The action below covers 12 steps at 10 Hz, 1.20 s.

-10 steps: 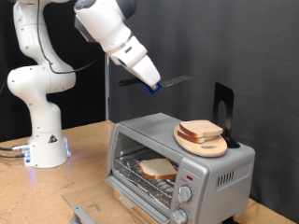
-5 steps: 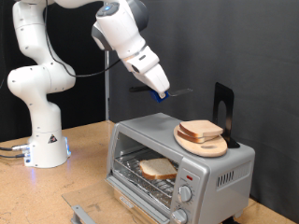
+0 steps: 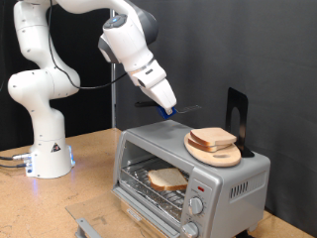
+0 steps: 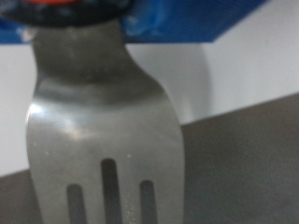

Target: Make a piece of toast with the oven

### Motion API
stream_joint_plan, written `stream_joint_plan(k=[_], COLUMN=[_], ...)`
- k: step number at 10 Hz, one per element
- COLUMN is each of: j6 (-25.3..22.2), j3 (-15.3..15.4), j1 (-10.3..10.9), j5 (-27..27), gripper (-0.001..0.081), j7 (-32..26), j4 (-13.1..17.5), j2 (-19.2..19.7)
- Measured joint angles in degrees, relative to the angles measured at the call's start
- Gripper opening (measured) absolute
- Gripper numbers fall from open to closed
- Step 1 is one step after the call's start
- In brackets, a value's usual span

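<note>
— What has the gripper (image 3: 168, 108) got?

— It is clamped on the handle of a metal spatula (image 3: 184, 108), jaws about a third open around it. The blade sticks out flat to the exterior view's right, in the air above the oven (image 3: 188, 171), touching nothing.

— And the piece of toast (image 3: 166, 178)?

— Inside the oven on the wire rack, behind the dropped door, near the right of the opening. More slices (image 3: 213, 138) sit stacked on a wooden plate (image 3: 220, 155) on the oven's roof, to the right.

— Does the wrist view add anything?

— Only the spatula (image 4: 103, 131) up close: a slotted steel blade. The oven and bread show only in the exterior view.
</note>
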Motion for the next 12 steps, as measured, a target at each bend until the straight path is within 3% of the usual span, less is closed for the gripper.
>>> stream_joint_plan(k=[8, 9, 10, 11, 12], j6=[5.07, 5.23, 5.25, 5.25, 5.25], j3=[0.50, 0.50, 0.50, 0.50, 0.50], j1=[0.05, 0.06, 0.06, 0.06, 0.06], j5=[0.85, 1.19, 1.42, 1.51, 1.53], gripper=[0.0269, 0.0338, 0.0476, 0.0476, 0.0633], j7=[-2.53, -2.71, -2.82, -2.86, -2.88], j4=[-1.57, -1.58, -1.60, -1.66, -1.70], j2=[4.10, 4.11, 4.11, 4.11, 4.11])
